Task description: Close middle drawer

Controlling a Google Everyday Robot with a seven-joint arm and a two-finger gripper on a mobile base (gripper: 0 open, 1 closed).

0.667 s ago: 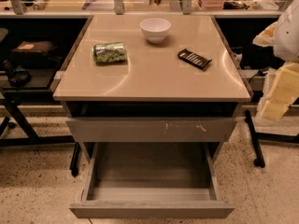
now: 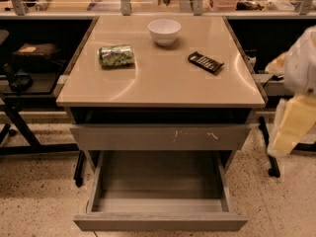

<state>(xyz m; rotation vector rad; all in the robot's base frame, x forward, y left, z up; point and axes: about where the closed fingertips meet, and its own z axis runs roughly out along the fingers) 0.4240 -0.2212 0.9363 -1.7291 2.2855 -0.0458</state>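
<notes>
The middle drawer (image 2: 160,222) is pulled far out toward me, below the tabletop. Its plain grey front sits low in the view, and its long shallow box looks empty. Above it is a wider grey drawer front with pale scratch marks (image 2: 148,138), nearly flush under the top. My gripper (image 2: 291,130) is a pale, yellowish, blurred shape at the right edge. It hangs beside the table's right front corner, to the right of the open drawer and above it, apart from it.
On the tan tabletop (image 2: 163,85) stand a white bowl (image 2: 164,31), a green can on its side (image 2: 116,55) and a black flat packet (image 2: 205,62). Dark table legs and clutter flank both sides. Speckled floor lies around the drawer.
My arm at the right edge has moved downward, closer to the level of the drawers. The drawers and the things on the tabletop have not moved.
</notes>
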